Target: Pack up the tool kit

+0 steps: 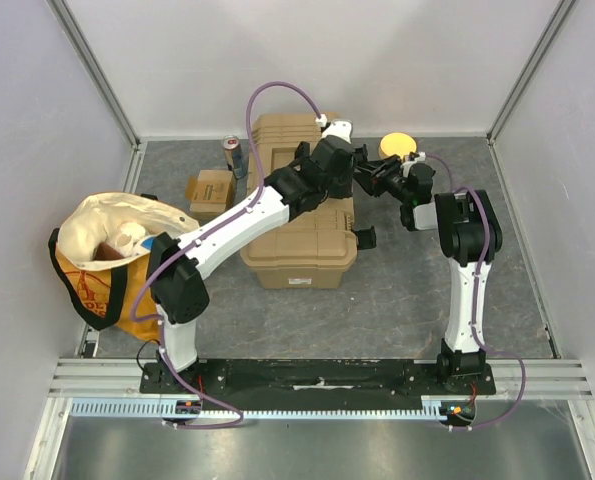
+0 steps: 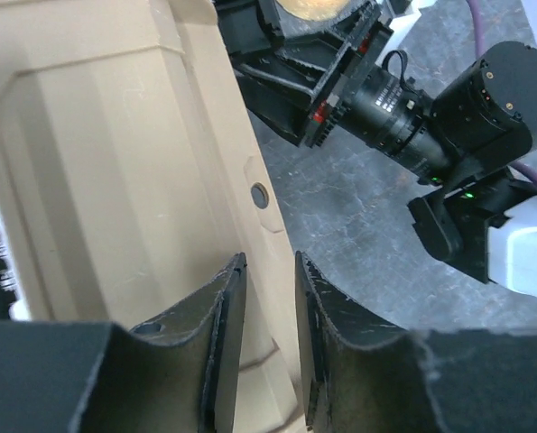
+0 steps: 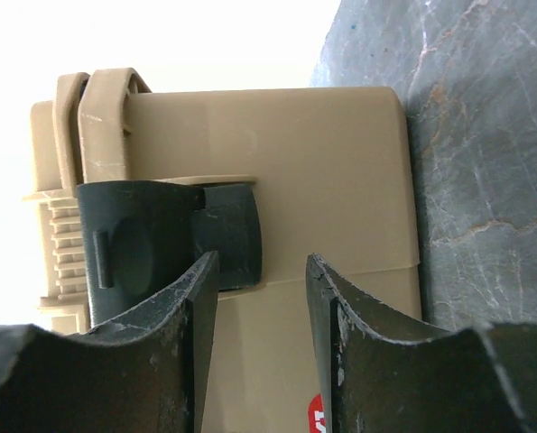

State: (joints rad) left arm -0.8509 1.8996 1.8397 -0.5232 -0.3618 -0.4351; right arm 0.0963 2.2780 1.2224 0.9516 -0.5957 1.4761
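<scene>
Toolbox (image 1: 302, 250), large and tan, lies with its lid down in the middle of the grey table (image 1: 407, 290), and both robot arms are bent over its far right edge. No screwdrivers or hammer show outside it.

In the left wrist view, the left gripper (image 2: 269, 262) has its two dark fingers a little apart, one on each side of the lid's raised rim. Whether they pinch the rim cannot be told. In the right wrist view, the right gripper (image 3: 263, 257) is open and faces the box's side wall. A black latch (image 3: 160, 244) sits partly behind its left finger rather than centred in the gap. Whether that latch is snapped home is unclear.

The step in hand looks like fastening the lid. To do it well, the left arm should press the rim flat so the seam closes. The right gripper should shift sideways until the latch is centred, then push it squarely against the wall.

Counted: one toolbox and two black latches on its right side, the nearer latch (image 1: 365, 237) seen from above. Also one cloth bag (image 1: 117, 225), one cardboard box (image 1: 210, 190), one can (image 1: 232, 150) and one yellow round object (image 1: 399, 146)
</scene>
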